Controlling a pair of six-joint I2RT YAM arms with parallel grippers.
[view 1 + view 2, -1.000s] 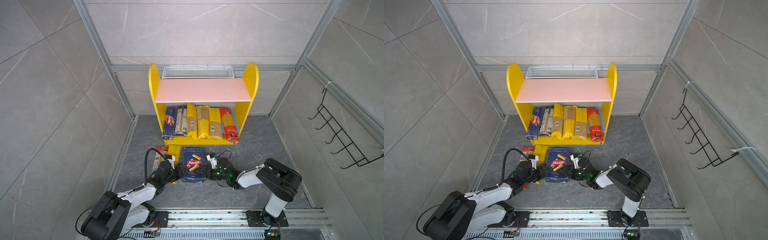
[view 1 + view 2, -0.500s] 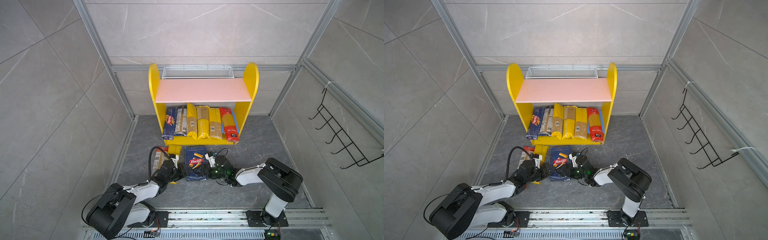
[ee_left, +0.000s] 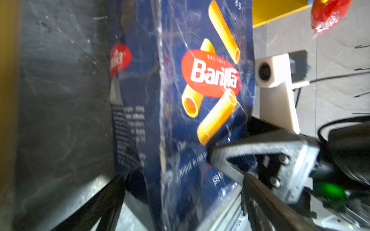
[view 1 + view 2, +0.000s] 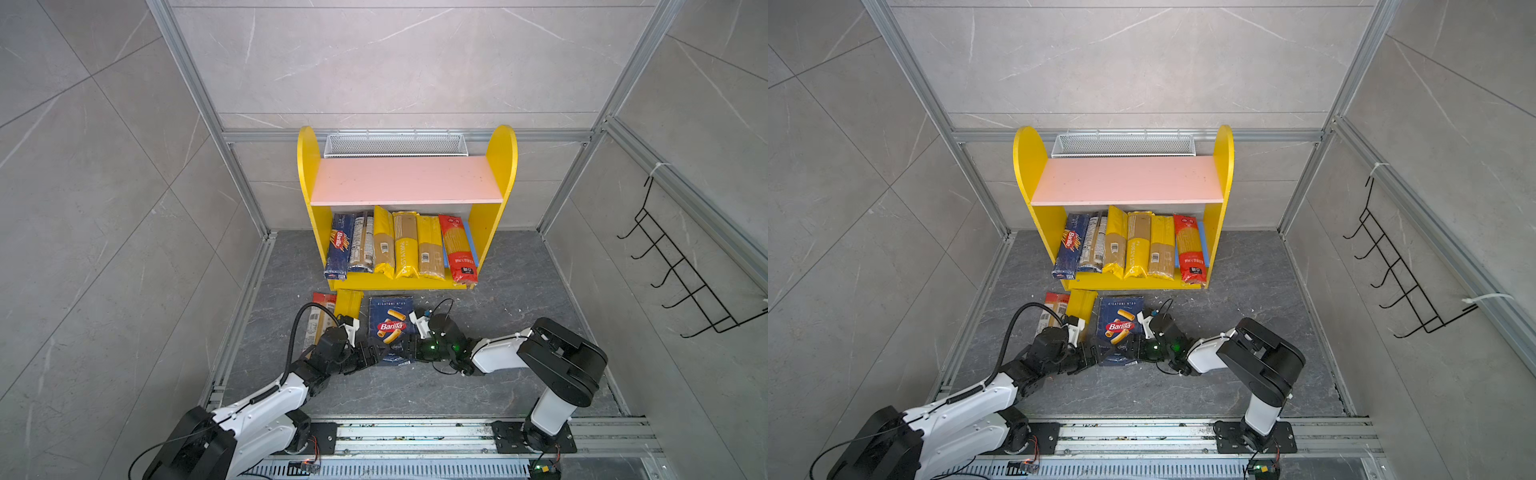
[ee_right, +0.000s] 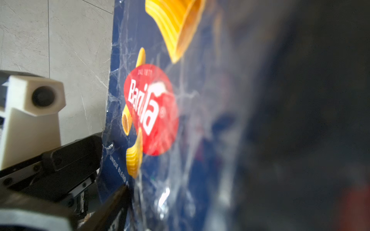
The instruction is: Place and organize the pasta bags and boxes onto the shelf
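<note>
Rigatoni pack lies face-up near mid-floor, just in front of the shelf, whose lower board holds six packs in a row. A red-ended bag & a yellow-ended bag lie on the floor at its left. Left pincer is released, fingers spread either side of the pack's near-left corner. Right pincer sits at the near-right corner w/ one finger on the pack's face; can't tell if it's clenched.

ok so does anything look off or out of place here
Three packs lie on the floor in front of the shelf, not on it: the rigatoni pack, its wrapper creased, a yellow-ended bag and a red-ended bag. On the shelf, the red spaghetti bag sticks out past the front edge.
</note>
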